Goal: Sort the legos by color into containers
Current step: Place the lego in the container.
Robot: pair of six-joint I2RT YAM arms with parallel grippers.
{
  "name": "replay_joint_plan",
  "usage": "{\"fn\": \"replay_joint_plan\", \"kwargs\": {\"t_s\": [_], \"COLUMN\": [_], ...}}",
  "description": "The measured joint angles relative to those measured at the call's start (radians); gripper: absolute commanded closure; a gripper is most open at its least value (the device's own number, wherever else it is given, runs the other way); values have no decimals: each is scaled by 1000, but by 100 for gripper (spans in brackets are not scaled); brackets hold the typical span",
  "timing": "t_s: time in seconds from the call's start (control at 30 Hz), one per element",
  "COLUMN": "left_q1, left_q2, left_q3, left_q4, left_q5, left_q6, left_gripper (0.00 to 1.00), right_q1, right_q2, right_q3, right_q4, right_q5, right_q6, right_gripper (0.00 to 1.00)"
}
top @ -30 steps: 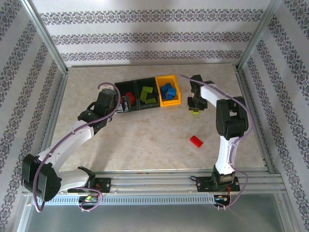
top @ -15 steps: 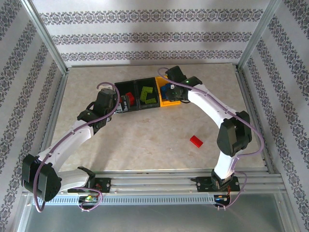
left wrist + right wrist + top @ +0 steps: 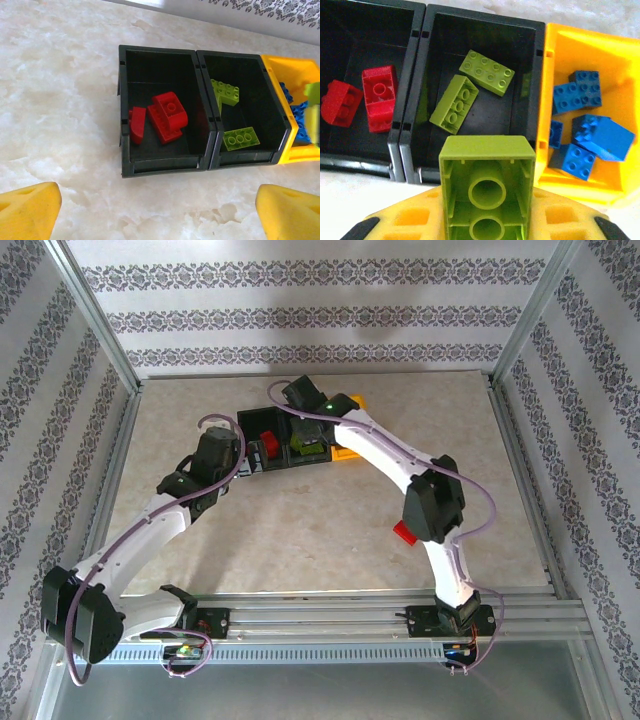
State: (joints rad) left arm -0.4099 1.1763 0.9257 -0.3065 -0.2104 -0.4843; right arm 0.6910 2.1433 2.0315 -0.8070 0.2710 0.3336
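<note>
Lime brick [image 3: 487,185], clamped in the right gripper [image 3: 487,227], has swung left and now hangs, it seems, over the middle black bin [image 3: 485,30]. Left gripper [image 3: 160,210] stands wide open, empty.

Black bins [image 3: 155,50], yellow bin [image 3: 580,50]; red, lime, blue legos [image 3: 487,72]

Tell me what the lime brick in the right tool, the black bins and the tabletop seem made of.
The lime brick: likely hard moulded plastic, semi-gloss; its hollow underside shows tubes. The black bins: stiff plastic, slight sheen, moulded ribs. The tabletop: marbled, faintly shiny; stone or printed laminate, cannot tell.
</note>
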Motion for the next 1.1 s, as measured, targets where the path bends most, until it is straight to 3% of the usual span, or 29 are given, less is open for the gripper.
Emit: {"fn": "replay_joint_plan", "kwargs": {"t_s": [0.33,0.67,0.97,1.1], "left_q1": [11,13,14,18], "left_q2": [-11,-17,-18,-18], "left_q3": [-11,-15,-15,-15], "left_q4": [0,0,0,0], "left_q5": [0,0,0,0], "left_q6": [0,0,0,-1], "left_gripper": [0,0,0,0], "right_q1": [-2,-36,-59,-59], "right_q2": [196,269,287,287], "right_q3": [171,216,225,231], "right_q4": [-16,-25,-31,-31], "right_q5": [6,6,10,10], "right_q6": [5,5,2,1], "right_gripper": [73,70,54,53]}}
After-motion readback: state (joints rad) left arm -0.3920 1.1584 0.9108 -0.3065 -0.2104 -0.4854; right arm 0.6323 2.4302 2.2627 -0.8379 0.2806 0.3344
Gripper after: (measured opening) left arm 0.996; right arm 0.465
